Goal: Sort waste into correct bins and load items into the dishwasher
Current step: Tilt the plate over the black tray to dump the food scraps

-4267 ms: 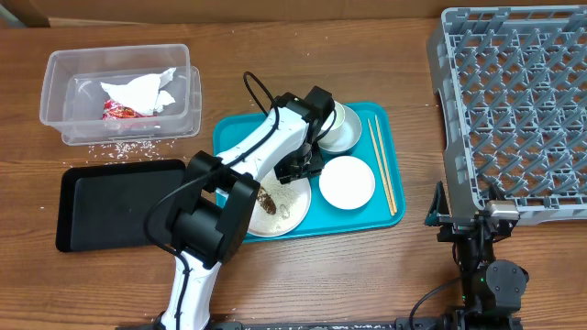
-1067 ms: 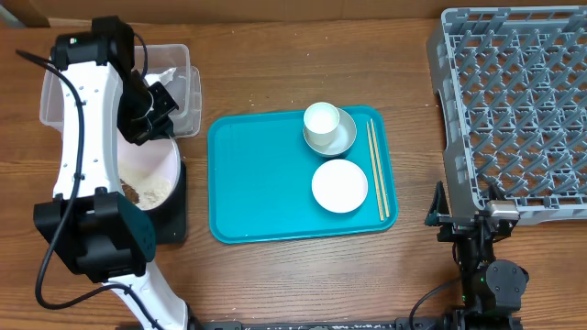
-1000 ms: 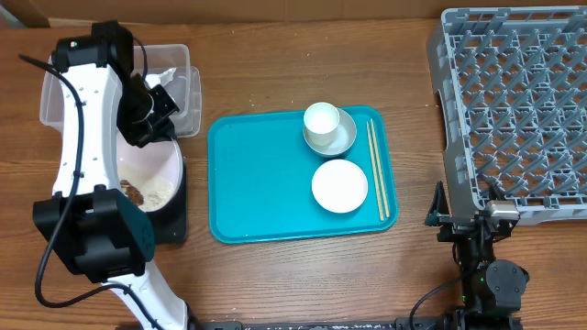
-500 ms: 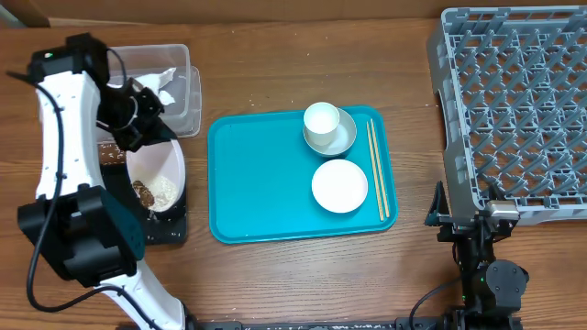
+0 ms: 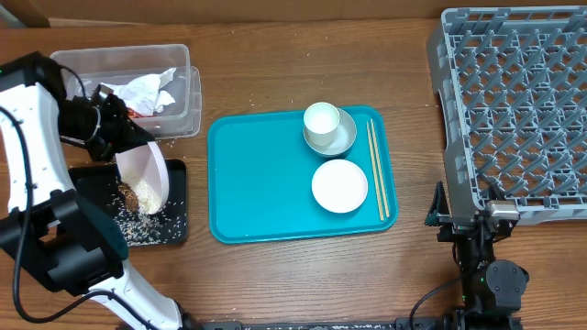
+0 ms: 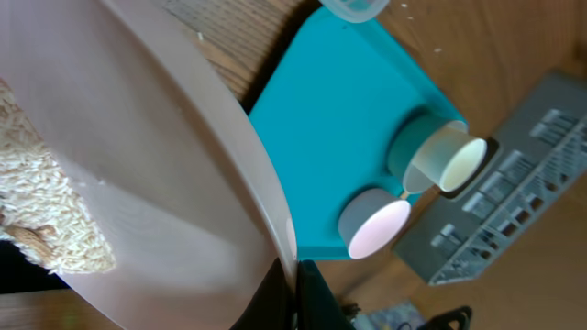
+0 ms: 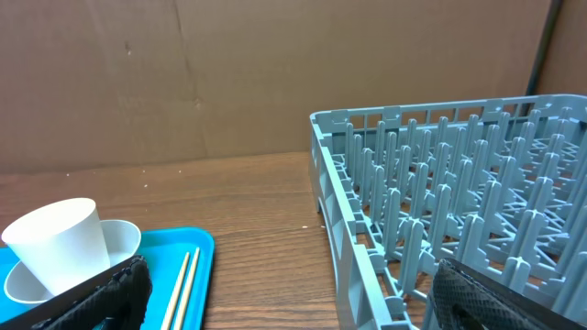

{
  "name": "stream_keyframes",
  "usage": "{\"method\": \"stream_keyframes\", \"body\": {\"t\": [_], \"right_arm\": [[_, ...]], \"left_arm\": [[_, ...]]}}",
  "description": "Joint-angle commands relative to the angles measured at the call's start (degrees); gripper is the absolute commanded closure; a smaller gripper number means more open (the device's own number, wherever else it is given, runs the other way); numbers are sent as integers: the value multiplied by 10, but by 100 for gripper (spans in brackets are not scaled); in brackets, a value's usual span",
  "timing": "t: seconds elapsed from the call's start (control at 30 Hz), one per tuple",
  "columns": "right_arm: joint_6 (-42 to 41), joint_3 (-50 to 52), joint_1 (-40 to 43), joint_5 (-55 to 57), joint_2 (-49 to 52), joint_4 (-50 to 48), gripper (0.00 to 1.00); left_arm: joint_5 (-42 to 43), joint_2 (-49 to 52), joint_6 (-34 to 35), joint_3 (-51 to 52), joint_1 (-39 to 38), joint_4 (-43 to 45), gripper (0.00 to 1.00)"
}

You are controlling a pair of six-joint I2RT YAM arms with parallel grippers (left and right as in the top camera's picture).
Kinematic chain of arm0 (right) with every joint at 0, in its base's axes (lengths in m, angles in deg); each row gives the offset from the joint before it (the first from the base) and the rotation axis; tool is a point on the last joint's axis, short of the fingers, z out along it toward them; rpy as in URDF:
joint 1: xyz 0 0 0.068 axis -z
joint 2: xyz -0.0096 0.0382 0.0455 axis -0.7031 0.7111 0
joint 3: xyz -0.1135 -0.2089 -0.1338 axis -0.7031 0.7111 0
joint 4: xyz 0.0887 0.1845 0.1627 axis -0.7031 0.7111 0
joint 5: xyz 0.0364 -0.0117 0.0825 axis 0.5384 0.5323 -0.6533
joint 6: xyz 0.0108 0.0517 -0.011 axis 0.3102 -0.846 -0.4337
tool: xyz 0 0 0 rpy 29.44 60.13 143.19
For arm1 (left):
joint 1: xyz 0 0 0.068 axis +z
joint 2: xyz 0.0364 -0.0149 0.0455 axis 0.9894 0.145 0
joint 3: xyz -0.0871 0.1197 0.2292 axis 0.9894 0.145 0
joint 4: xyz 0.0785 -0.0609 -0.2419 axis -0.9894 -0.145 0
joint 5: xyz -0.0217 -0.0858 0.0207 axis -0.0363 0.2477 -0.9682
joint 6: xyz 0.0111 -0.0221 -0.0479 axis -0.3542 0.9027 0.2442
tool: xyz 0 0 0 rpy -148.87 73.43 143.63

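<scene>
I see a matt, grained wood table (image 5: 275, 55). At 3 o'clock the dish rack (image 5: 514, 110) is dull grey plastic. The teal tray (image 5: 261, 192) is smooth, faintly glossy plastic. The bowl (image 5: 138, 165) is smooth and glazed, its rice (image 5: 144, 196) rough and clumped. At 10 o'clock, the tub (image 5: 193, 101) is clear plastic with a crumpled paper napkin (image 5: 147, 92) inside.

brown wood-grain table (image 5: 275, 275), grain running left to right. plain brown cardboard wall (image 7: 183, 82) stands along the far edge. even light, soft shadows.
</scene>
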Motion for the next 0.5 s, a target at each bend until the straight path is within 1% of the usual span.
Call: {"method": "stream_keyframes", "body": {"t": [0.0, 0.17, 0.3, 0.4, 0.47], "right_arm": [[2, 6, -2, 5, -6, -3, 0], [2, 6, -2, 5, -6, -3, 0], [2, 6, -2, 5, -6, -3, 0], [2, 6, -2, 5, -6, -3, 0], [2, 6, -2, 5, -6, -3, 0]], "left_arm": [[63, -7, -51, 2, 18, -11, 96], [93, -7, -105, 2, 42, -43, 96], [96, -7, -109, 2, 61, -49, 96], [124, -7, -133, 3, 75, -58, 96], [129, -7, -134, 5, 81, -57, 96]]}}
